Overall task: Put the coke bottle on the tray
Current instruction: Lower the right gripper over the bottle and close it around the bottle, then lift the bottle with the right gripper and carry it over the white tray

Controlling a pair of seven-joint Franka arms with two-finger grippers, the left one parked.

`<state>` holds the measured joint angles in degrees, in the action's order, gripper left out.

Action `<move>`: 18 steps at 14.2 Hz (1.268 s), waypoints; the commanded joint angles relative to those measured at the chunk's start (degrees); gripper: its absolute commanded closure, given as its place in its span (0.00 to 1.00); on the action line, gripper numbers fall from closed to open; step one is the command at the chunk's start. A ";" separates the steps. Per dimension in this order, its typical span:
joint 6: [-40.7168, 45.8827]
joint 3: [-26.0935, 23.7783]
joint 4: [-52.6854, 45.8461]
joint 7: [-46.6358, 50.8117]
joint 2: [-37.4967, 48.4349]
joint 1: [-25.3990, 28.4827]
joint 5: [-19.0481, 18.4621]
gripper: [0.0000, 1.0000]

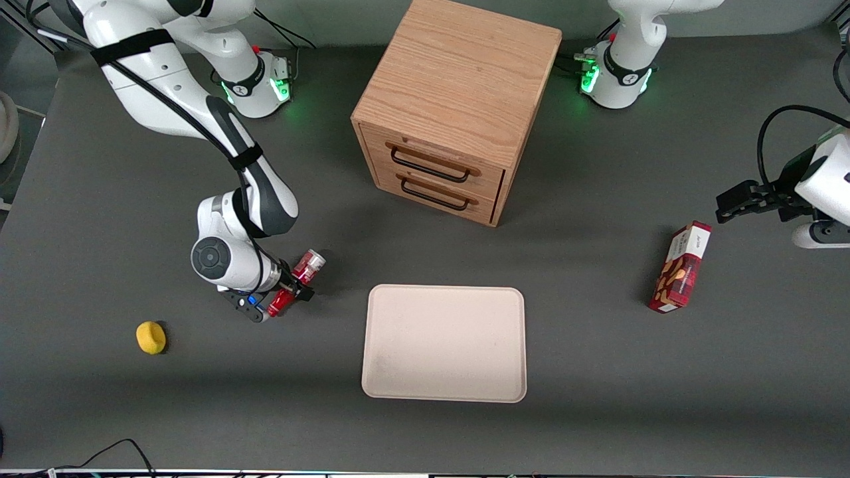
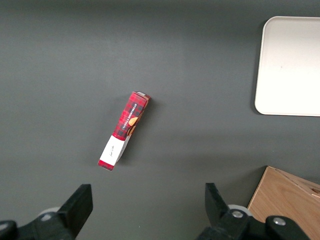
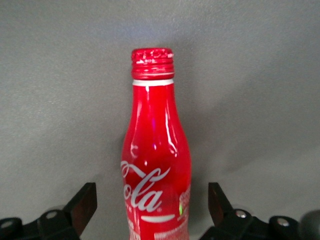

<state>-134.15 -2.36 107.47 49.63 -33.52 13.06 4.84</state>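
Coke bottle lies between end effector fingers, beside the tray

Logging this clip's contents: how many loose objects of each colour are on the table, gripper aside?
Red: 2, coke bottle lying between the open gripper fingers, snack box
Cream-beige: 1, tray
Yellow: 1, small lump
Wood: 1, drawer cabinet
Total: 5

wooden drawer cabinet: table's back edge, middle | snack box: toward parked arm's end | yellow lump: toward working arm's end, nearer front edge
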 commanded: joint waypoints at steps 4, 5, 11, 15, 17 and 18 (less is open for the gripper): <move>-2.87 -0.36 0.72 1.35 -0.76 0.56 -0.09 0.94; -2.87 -0.72 0.63 1.35 -0.76 0.56 -0.18 1.00; 6.67 -2.82 -2.51 -0.14 5.11 0.48 -2.90 1.00; 28.45 -3.53 -16.47 -6.18 9.78 0.21 -3.35 1.00; 35.94 -3.53 -24.46 -9.62 10.14 0.30 -3.00 1.00; 38.85 -3.88 -28.33 -11.03 9.79 0.30 -2.47 1.00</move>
<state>-101.33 -5.92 87.24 42.27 -22.48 13.33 1.85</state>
